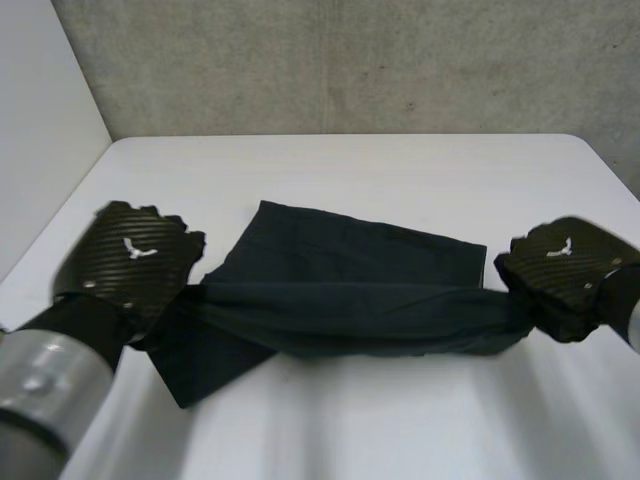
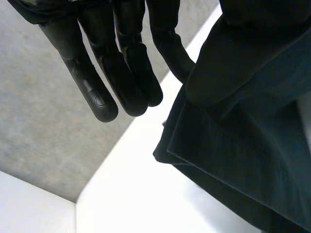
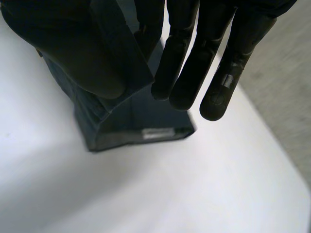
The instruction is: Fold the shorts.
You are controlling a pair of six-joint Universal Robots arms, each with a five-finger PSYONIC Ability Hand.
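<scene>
Tabletop (image 1: 400,165): white, rounded far corners, backed by a grey concrete wall (image 1: 350,60).

Shorts (image 1: 350,265): dark cloth, approx. centre of tabletop, betw. the two hands. Far part lies flat, its far edge running at a slant. Near part is gathered into a taut band stretched from one hand to the other. At the band's left end a corner of cloth spreads toward the near edge of the tabletop.

Left arm (image 1: 45,390): grey joint, comes in at the near left corner.

Left hand (image 1: 130,255): at the left end of the band, back of hand uppermost. Left wrist view: the bare thumb presses on the cloth, and the finger nearest it bends in to touch that cloth, so the hand is grasping the shorts in a pinch. Remaining fingers (image 2: 104,92) are straight, side by side, apart from the cloth and above the tabletop.

Right hand (image 1: 565,268): at the right end of the band, opp. the left hand. Right wrist view: the bare thumb presses against a fold of cloth, and the finger beside it sits against the fold's other face, so this hand is grasping the shorts likewise. Other fingers (image 3: 221,82) hang straight above the stacked layers of cloth.

Label (image 3: 158,133): small, pale, on the layered edge of the shorts below the right hand's fingertips. Print not legible.
</scene>
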